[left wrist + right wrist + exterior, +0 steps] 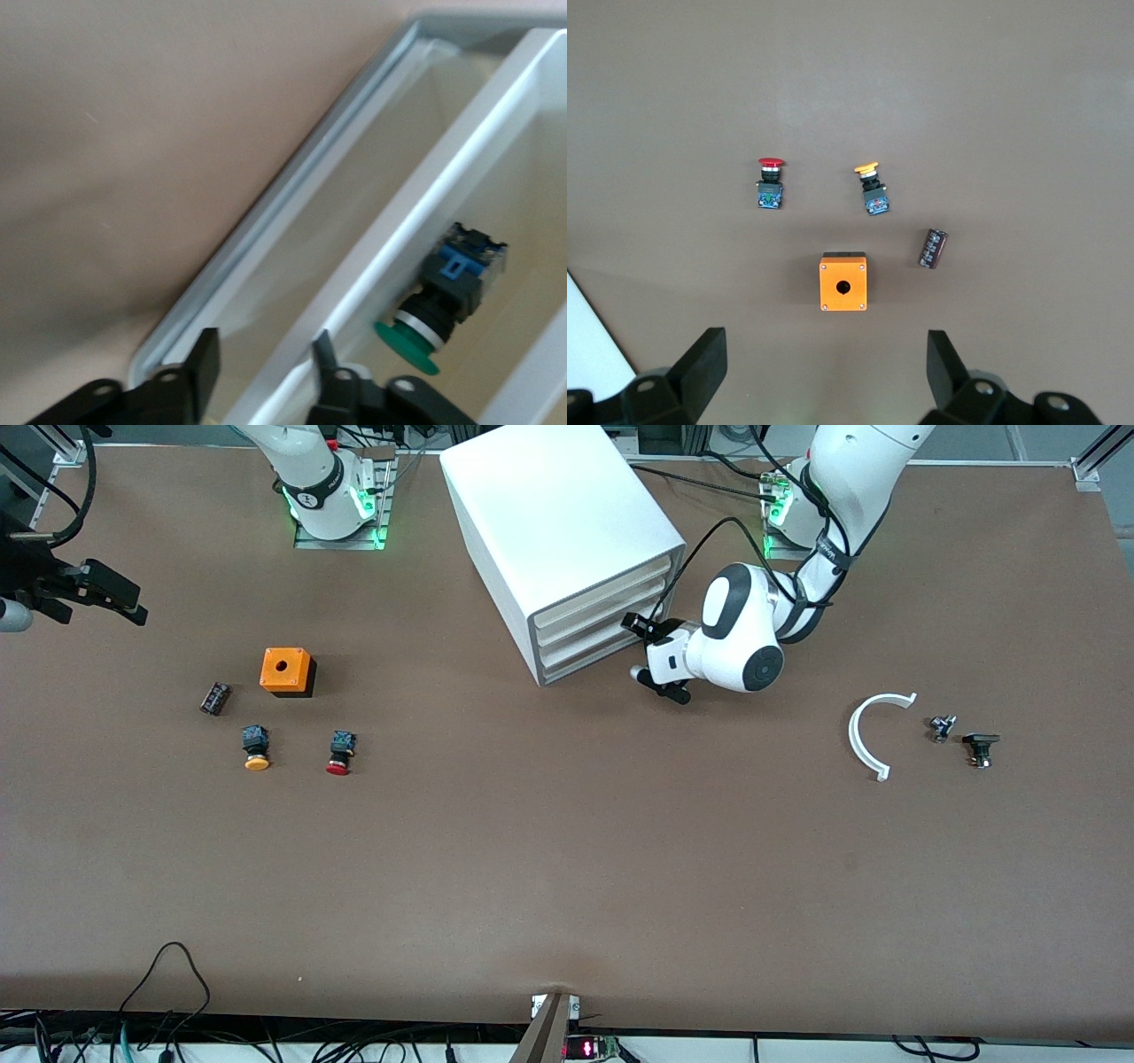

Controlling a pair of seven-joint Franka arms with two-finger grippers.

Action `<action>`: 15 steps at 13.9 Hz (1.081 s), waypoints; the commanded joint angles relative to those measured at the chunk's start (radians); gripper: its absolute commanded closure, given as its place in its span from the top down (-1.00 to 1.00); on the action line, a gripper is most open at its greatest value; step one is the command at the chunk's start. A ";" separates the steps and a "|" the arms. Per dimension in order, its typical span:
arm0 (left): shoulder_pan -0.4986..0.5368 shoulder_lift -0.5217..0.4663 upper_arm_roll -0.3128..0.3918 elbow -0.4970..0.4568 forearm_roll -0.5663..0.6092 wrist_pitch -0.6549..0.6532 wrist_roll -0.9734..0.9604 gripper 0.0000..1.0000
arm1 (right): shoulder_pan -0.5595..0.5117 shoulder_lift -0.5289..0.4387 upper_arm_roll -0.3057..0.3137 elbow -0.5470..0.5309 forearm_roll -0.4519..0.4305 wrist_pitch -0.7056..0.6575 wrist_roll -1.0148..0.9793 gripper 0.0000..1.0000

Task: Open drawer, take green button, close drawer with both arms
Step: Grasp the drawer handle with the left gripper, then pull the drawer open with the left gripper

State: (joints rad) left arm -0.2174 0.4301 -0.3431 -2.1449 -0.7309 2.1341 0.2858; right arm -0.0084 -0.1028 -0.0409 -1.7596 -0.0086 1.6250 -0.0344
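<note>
The white cabinet point(558, 522) stands at the back middle of the table. Its lowest drawer point(580, 662) faces the left arm's end. My left gripper point(634, 646) is at that drawer's front. In the left wrist view its fingers point(204, 363) are drawn in on either side of the drawer's point(390, 239) white front edge, so the left gripper point(264, 359) is closing on it. The green-capped button point(447, 292) lies on its side inside the drawer. My right gripper point(124, 598) hangs open over the right arm's end of the table; it point(828, 372) holds nothing.
Below the right gripper lie an orange box point(287, 670), a yellow-capped button point(256, 747), a red-capped button point(340, 753) and a dark cylinder point(215, 698). A white curved piece point(873, 731) and two small dark parts point(942, 728) point(981, 748) lie toward the left arm's end.
</note>
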 commanded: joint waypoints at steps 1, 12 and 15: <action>0.006 -0.013 0.091 0.020 0.013 0.026 0.033 -1.00 | 0.005 0.038 0.001 0.026 0.007 -0.004 -0.004 1.00; 0.038 -0.036 0.188 0.125 0.097 0.026 0.023 1.00 | 0.014 0.132 0.001 0.064 0.147 0.050 -0.002 1.00; 0.065 -0.126 0.202 0.123 0.139 0.104 0.023 1.00 | 0.091 0.196 0.001 0.092 0.142 0.105 -0.002 1.00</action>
State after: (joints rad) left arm -0.1769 0.3975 -0.1526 -2.0098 -0.6374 2.1994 0.3320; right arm 0.0332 0.0390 -0.0371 -1.7215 0.1199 1.7149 -0.0367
